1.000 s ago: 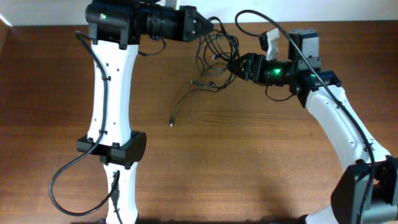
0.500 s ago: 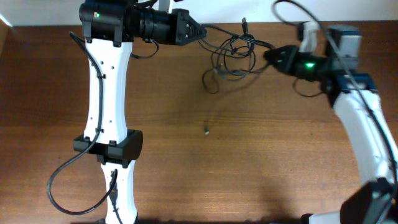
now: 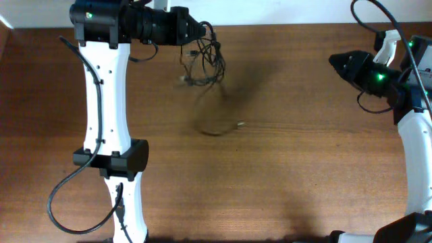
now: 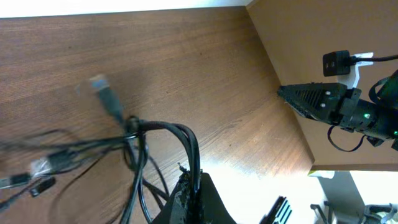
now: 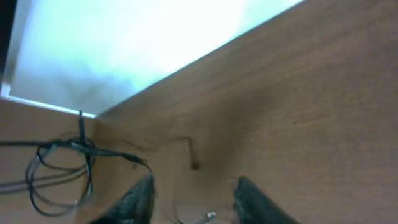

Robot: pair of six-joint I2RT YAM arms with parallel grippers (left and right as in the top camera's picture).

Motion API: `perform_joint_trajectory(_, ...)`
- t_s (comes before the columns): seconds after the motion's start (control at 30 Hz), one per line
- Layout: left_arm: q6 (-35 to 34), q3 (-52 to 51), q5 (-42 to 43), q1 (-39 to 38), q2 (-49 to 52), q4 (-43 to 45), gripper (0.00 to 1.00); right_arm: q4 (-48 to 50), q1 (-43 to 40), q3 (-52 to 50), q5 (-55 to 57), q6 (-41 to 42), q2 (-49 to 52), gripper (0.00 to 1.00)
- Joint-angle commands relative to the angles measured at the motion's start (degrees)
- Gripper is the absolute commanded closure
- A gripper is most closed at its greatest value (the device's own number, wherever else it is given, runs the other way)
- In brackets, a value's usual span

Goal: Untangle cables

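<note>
A tangle of thin black cables [image 3: 202, 57] hangs from my left gripper [image 3: 197, 31] near the table's far edge. In the left wrist view that gripper [image 4: 194, 186] is shut on the cables [image 4: 138, 134], whose strands loop over the wood with small plugs to the left. One cable [image 3: 219, 129] of the tangle swings above the table, its plug end towards the right. My right gripper [image 3: 333, 61] is far off to the right. In its own view the right gripper [image 5: 196, 199] stands open with nothing between the fingers [image 5: 140, 194], and the cables [image 5: 62, 168] hang beyond it.
Brown wooden table [image 3: 283, 175] with a white wall along its far edge. The white left arm [image 3: 104, 101] runs down the left side, trailing its thick black cord. The right arm [image 3: 412, 135] stands at the right edge.
The right gripper let go of the tangle and drew back to the right. The left gripper carried the bundle leftward. One strand now swings below the bundle.
</note>
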Motion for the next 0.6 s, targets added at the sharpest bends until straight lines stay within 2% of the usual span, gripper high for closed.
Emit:
perform_joint_trajectory(0.0, 2.99, 1.01, 0.94, -1.40, -1.44, -0.39, 1.00, 0.17, 1.70, -0.22, -3.48, -1.05, -0.07, 0.48)
perform_joint_trajectory(0.07, 7.48, 1.01, 3.98, -2.60, -1.44, -0.68, 1.00, 0.94, 4.74, -0.22, -4.15, -0.79, -0.02, 0.41)
perform_joint_trajectory(0.17, 15.65, 1.01, 9.05, -4.76, -1.44, -1.77, 1.00, 4.44, 9.70, -0.22, -4.52, 3.02, 0.04, 0.41)
perform_joint_trajectory(0.23, 17.49, 1.01, 9.14, -6.14, -1.40, -1.95, 1.00, 7.43, 12.83, -0.22, -4.50, 5.53, 0.22, 0.41)
perform_joint_trajectory(0.4, 16.65, 1.01, 9.03, -9.64, -1.40, 0.52, 1.00, 13.09, 19.02, -0.24, -4.28, 13.07, 0.37, 0.41)
perform_joint_trajectory(0.57, 9.25, 0.98, 5.60, -10.47, -1.40, 3.63, 1.00, 14.05, 21.31, -0.24, -4.31, 15.98, 0.44, 0.42)
